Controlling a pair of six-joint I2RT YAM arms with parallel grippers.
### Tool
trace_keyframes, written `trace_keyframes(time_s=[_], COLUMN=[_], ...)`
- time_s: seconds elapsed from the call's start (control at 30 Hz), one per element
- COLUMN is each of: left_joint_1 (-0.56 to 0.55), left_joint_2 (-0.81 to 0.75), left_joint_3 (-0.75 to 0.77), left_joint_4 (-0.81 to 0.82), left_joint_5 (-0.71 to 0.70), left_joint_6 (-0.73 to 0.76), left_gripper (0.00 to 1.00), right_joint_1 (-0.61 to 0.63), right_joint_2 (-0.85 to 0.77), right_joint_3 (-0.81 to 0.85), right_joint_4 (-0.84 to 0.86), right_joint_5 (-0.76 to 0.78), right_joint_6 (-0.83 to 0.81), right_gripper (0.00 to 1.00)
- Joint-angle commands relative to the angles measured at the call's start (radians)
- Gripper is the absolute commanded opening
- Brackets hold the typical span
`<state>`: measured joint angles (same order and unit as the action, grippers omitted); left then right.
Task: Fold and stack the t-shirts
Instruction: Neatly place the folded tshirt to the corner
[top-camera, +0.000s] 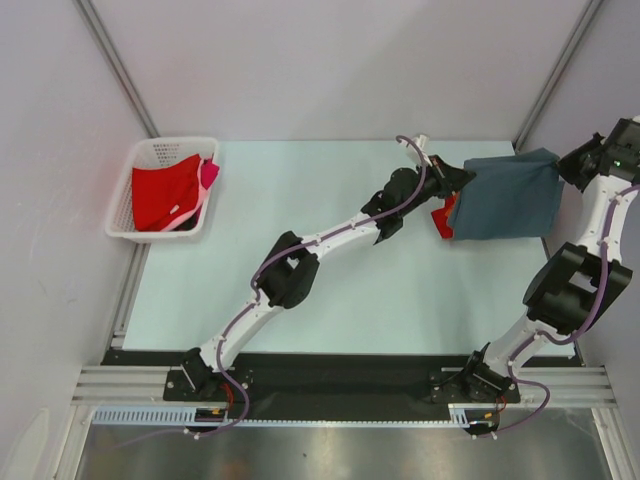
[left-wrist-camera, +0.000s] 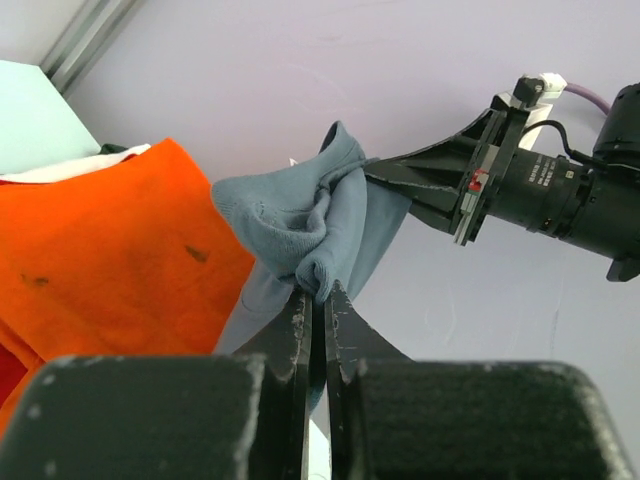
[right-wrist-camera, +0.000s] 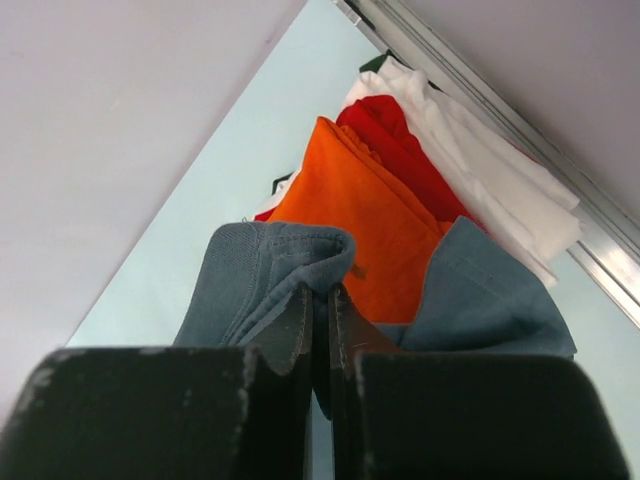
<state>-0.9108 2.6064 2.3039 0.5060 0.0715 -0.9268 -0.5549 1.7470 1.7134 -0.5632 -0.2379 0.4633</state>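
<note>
Step in hand, as judged: placing the dark slate-grey cloth t-shirt on the stack.

The left end effector and the right end effector are each clamped on an upper corner of it. The cloth hangs spread between them.

Beneath that span lies the folded bright orange cloth t-shirt, with a red folded shirt and a white folded cloth just beyond.

Hold both end effectors level and the cloth evenly taut. Descend together and square the edges with the orange layer. Release only once the cloth rests.
</note>
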Motion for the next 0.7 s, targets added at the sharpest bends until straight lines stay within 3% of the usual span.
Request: trace_keyframes(time_s=[0.0,0.33,0.5,0.53,0.67], left_joint_1=[0.004,0.038,0.059,0.062,0.066], left_joint_2=[-0.051,0.063,0.138,0.193,0.265], left_joint_3=[0.017,0.077,0.135,0.205,0.284], left_joint_4=[0.075,0.097,0.137,0.140,0.190], left_joint_5=[-0.030,-0.067,-0.193,-0.214,-0.333], left_joint_6=[-0.015,-0.078,-0.087,-0.092,-0.050], left_gripper=[0.00,0.00,0.00,0.01,0.20], right_joint_1=[-0.005,0.010,0.015,0.013,0.013], right_joint_2=[0.002,0.100,0.163,0.172,0.252], right_joint_3=[0.083,0.115,0.140,0.141,0.193], right_joint_4=[0.088,0.114,0.138,0.146,0.161], right_joint_5=[0.017,-0.001,-0.005,-0.003,-0.027], right_joint_6=[0.011,0.012,0.017,0.021,0.018], right_gripper=[0.00,0.00,0.00,0.00,0.00])
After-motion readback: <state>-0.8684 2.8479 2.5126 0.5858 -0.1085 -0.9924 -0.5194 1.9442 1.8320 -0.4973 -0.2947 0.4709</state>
